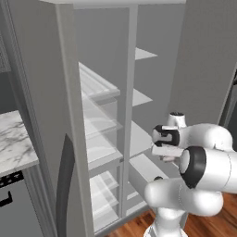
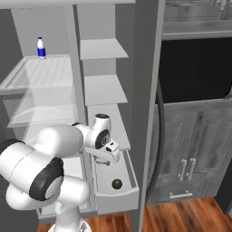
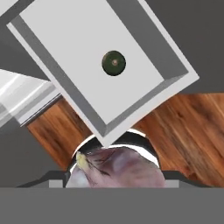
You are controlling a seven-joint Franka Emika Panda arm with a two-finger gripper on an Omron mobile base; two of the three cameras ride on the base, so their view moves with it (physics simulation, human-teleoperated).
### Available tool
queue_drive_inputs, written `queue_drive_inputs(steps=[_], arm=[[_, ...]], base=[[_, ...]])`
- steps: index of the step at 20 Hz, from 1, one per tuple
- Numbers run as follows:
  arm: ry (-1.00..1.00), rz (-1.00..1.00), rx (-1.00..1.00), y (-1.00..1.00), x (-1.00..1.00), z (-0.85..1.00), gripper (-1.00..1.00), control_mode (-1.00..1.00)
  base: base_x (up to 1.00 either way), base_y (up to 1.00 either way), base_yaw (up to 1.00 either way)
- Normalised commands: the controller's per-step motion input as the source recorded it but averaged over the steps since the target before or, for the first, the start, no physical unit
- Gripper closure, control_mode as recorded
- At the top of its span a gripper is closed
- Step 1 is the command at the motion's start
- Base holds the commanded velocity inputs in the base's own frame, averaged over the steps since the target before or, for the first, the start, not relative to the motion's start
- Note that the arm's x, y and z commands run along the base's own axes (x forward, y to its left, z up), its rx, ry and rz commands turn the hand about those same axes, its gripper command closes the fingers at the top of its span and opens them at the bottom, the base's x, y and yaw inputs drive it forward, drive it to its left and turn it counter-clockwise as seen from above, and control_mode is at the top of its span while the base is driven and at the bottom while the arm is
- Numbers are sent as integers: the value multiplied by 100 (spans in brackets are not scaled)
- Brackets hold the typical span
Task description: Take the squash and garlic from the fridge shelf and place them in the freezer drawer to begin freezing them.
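Drawer (image 2: 118, 195): it is pulled open below the fridge shelves, so that things can be dropped in from above.
Squash (image 3: 113, 63): a dark green round thing is seen lying on the drawer floor, near the middle; it is judged to be already delivered.
Garlic (image 3: 114, 171): a pale, purplish bulb is seen at the bottom of the hand view, held close under the camera.
Gripper (image 2: 108, 160): it is held above the drawer and pointed down into it; it looks clamped on the garlic, with the fingers seen on either side of the bulb.
Step in hand: the garlic is judged to be carried over the drawer for release.
Next move: the gripper should be brought more over the drawer floor, because the drawer corner lies just below the bulb.
Bottle (image 2: 41, 47): it stands on an upper shelf, well above the drawer, and is not part of the task.
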Motion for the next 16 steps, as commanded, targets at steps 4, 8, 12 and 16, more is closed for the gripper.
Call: queue_drive_inputs(steps=[4, 8, 12, 16], arm=[[0, 0, 0, -18, 43, -56, 100, -100], [0, 0, 0, -7, 37, -51, 100, -100], [-1, 0, 0, -6, 43, -58, 100, -100], [0, 0, 0, -8, 39, -50, 100, -100]], base=[[0, 0, 0], [0, 0, 0], [0, 0, 0], [0, 0, 0]])
